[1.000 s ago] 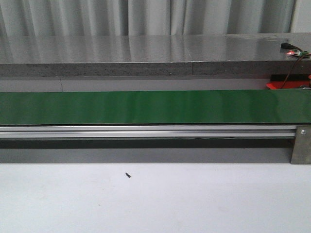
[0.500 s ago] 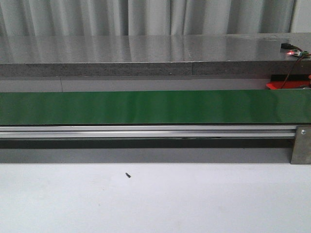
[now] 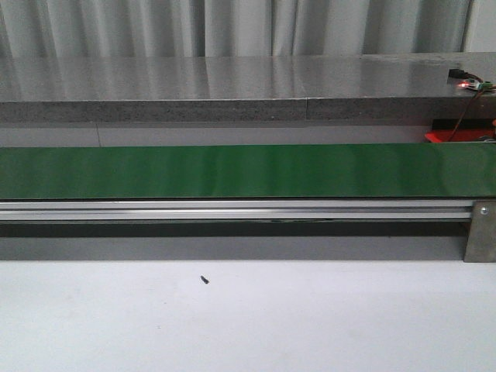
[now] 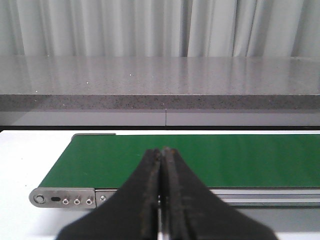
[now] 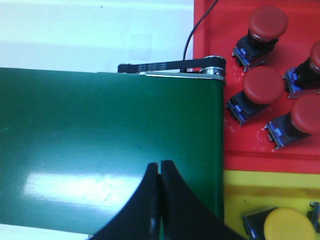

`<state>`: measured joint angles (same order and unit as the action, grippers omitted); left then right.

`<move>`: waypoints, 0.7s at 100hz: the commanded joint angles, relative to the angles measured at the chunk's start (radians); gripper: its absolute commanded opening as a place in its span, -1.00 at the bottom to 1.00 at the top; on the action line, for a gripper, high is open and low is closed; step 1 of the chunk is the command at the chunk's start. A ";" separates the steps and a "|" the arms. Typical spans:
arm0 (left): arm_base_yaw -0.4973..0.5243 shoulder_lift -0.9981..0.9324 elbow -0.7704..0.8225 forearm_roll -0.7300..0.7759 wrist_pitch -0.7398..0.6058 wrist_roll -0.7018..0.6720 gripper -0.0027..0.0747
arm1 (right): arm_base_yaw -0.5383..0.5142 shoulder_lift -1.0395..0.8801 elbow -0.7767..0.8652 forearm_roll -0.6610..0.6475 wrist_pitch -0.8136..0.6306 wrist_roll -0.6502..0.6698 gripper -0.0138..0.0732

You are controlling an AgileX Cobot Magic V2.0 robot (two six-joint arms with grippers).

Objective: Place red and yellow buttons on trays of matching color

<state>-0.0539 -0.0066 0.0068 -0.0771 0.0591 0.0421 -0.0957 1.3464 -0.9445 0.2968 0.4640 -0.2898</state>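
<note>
In the right wrist view, several red buttons [image 5: 263, 84] with blue bases lie in the red tray [image 5: 210, 30] beside the end of the green belt [image 5: 110, 135]. A yellow button [image 5: 289, 225] lies in the yellow tray [image 5: 250, 192] next to it. My right gripper [image 5: 160, 163] hangs shut and empty over the belt, close to its end and apart from the trays. My left gripper [image 4: 162, 150] is shut and empty, pointing at the belt's [image 4: 200, 157] other end. A corner of the red tray [image 3: 457, 136] shows at the far right in the front view; neither gripper shows there.
The green conveyor belt [image 3: 248, 170] runs across the front view on an aluminium rail [image 3: 232, 209], with a grey stone ledge [image 3: 232, 89] and curtain behind. White tabletop [image 3: 248, 318] lies in front, with a small dark speck [image 3: 204, 280]. A cable and circuit board [image 3: 469, 84] sit at the far right.
</note>
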 commanded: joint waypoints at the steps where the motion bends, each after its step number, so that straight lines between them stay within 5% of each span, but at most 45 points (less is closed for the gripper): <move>1: 0.001 -0.033 0.041 0.000 -0.075 -0.008 -0.98 | 0.014 -0.091 0.031 0.019 -0.116 -0.002 -0.82; 70: 0.001 -0.033 0.041 0.000 -0.075 -0.008 -0.98 | 0.018 -0.547 0.421 0.024 -0.353 -0.003 -0.82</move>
<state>-0.0539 -0.0066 0.0068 -0.0771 0.0591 0.0421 -0.0792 0.8534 -0.5304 0.3121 0.2013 -0.2898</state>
